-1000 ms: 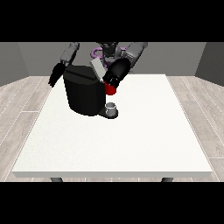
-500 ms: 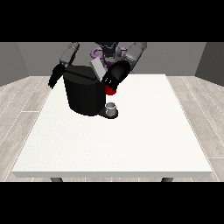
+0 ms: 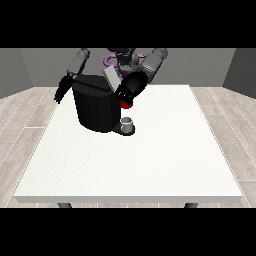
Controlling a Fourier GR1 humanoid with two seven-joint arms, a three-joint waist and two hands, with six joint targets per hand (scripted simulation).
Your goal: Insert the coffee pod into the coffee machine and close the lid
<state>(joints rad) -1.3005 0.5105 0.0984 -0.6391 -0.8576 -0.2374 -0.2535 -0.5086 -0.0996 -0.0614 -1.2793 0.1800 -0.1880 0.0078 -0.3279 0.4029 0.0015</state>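
The black coffee machine [image 3: 99, 107] stands on the white table [image 3: 150, 165] at the far left. Its grey lid [image 3: 112, 78] is tilted up at the top. The hand at the view's right [image 3: 132, 87] hovers against the machine's upper front, just right of the lid. A red thing at the machine [image 3: 126, 104] shows directly below that hand. A small grey thing [image 3: 128, 123] sits on the machine's base at the front. The hand at the view's left [image 3: 62, 91] hangs beside the machine's left side, fingers straight and pointing down, holding nothing.
The robot's torso [image 3: 121, 57] is behind the machine at the table's far edge. The table's white surface stretches towards the camera and to the right of the machine. Wooden floor surrounds the table.
The hand at the view's left has sunk a little along the machine's side. The hand at the view's right stays at the machine's upper front, with its arm shifted slightly inward.
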